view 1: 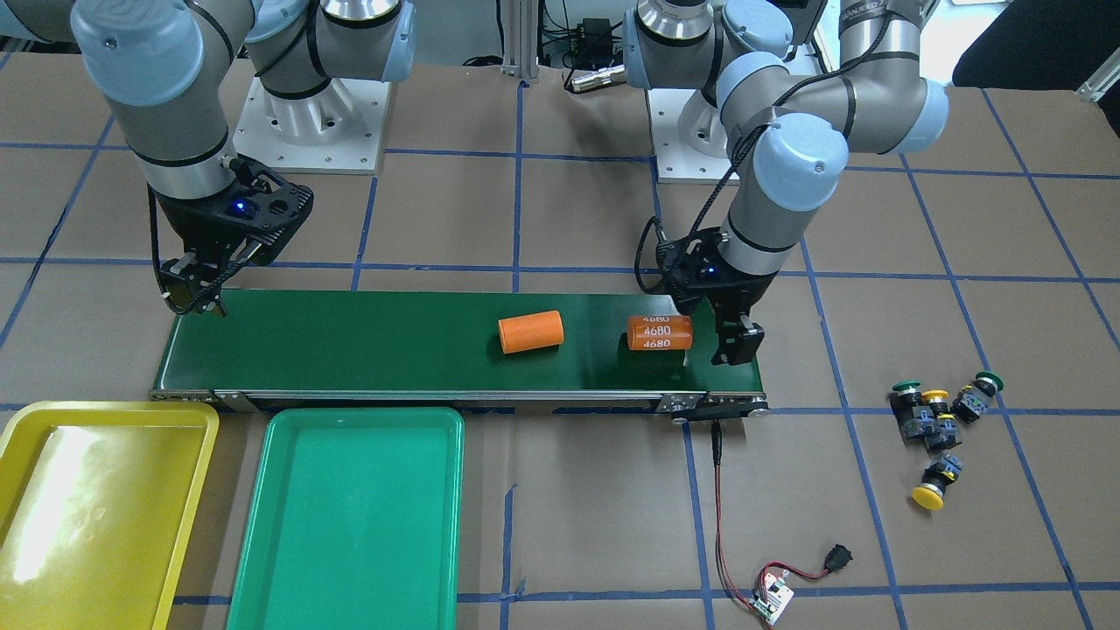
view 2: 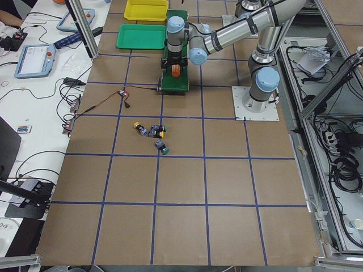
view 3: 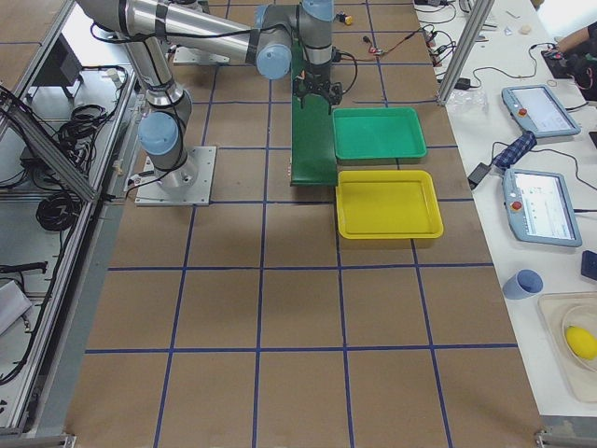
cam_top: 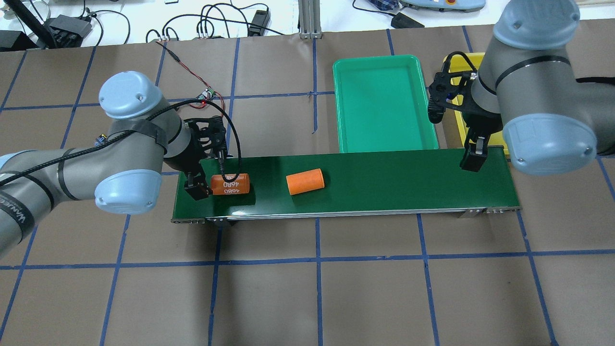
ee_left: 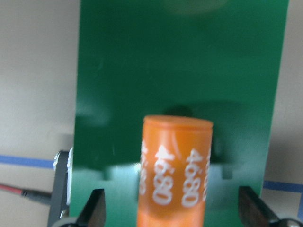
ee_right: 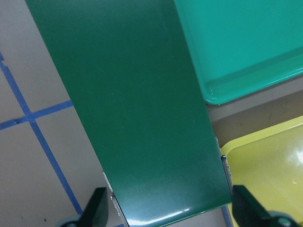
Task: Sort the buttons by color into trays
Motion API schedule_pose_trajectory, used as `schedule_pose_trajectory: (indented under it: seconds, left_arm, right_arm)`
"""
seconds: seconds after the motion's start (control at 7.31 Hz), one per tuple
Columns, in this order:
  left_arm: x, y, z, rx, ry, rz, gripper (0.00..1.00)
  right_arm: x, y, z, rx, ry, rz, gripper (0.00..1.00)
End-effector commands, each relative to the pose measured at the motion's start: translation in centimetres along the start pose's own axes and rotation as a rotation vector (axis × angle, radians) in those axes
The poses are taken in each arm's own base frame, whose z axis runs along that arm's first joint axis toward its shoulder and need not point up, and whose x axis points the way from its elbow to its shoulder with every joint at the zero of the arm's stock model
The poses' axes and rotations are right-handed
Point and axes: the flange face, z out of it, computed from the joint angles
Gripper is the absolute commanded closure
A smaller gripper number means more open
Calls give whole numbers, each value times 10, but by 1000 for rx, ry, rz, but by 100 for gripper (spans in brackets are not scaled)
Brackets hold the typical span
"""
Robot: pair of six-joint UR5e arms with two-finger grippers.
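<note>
Four buttons [view 1: 941,424], two with green caps and two with yellow, lie in a loose cluster on the brown table beyond the belt's end on my left side; they also show in the exterior left view [view 2: 153,133]. The yellow tray [view 1: 26,429] and green tray [view 1: 289,437] sit side by side by the belt's other end, both empty. My left gripper [view 1: 716,328] is open and straddles an orange 4680 cylinder [ee_left: 176,165] on the belt without closing on it. My right gripper [view 1: 199,297] is open and empty over the belt's end next to the trays [ee_right: 173,208].
The long dark green conveyor belt [view 1: 394,350] runs between the two grippers. A second, plain orange cylinder [view 1: 530,332] lies mid-belt. A small circuit board with red wires [view 1: 770,599] lies on the table near the belt's left-arm end.
</note>
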Motion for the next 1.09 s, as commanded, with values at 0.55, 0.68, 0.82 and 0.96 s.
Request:
schedule_pose_trajectory:
  seconds: [0.55, 0.68, 0.82, 0.96]
  left_arm:
    - [-188, 227, -7, -10, -62, -462, 0]
    - [-196, 230, 24, -10, -17, -560, 0]
    - [-200, 236, 49, -13, 18, -603, 0]
    - [-209, 239, 57, -12, -8, -627, 0]
  right_arm:
    - [-9, 53, 83, 148, 79, -157, 0]
    - [-9, 53, 83, 154, 78, -163, 0]
    - [-9, 53, 83, 154, 78, -160, 0]
    - [-9, 53, 82, 152, 78, -148, 0]
